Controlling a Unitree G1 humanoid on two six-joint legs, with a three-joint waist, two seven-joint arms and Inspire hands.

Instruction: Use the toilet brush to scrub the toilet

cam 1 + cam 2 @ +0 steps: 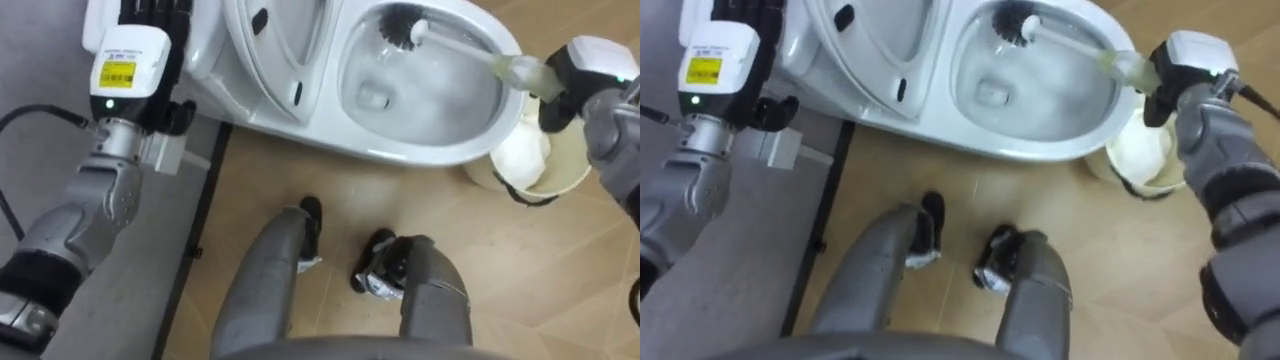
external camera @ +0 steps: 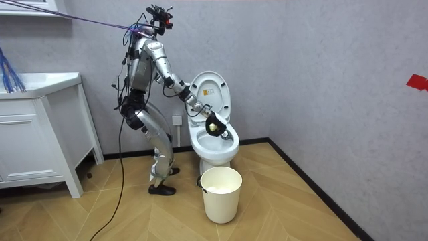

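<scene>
1. Right robot hand [image 1: 590, 65]: white-backed, dark-fingered, it is curling round the outer end of the toilet brush [image 1: 465, 50] and hovering just past the bowl's rim, above the waste bin [image 1: 565, 165].
2. Toilet brush: a slim, pale, translucent handle is slanting down from the right robot hand into the toilet bowl [image 1: 420, 155]. Its dark, round bristle head is pressing against the inner wall on the side away from the robot, above the water.
3. Toilet bowl: glossy white ceramic with a smooth oval rim, it is holding a little water at the bottom. The raised lid [image 1: 270, 60], hard and white, is standing open towards the wall.
4. Left robot hand [image 1: 125, 60]: bearing a yellow label on its white back, it is reaching up beside the raised lid, well apart from the brush. Whether it is spread or closed cannot be told.
5. Waste bin: round and cream-coloured with a pale liner, it is standing on the floor [image 1: 520, 280], touching or just beside the bowl's front.
6. Floor: wood in a herringbone pattern, it is lying open beyond the bin. A dark skirting [image 1: 195, 250] and a grey wall [image 1: 140, 300] are closing off the robot's left side.
7. White cabinet [image 2: 40, 127]: it is standing well apart from the toilet at the room view's left.
</scene>
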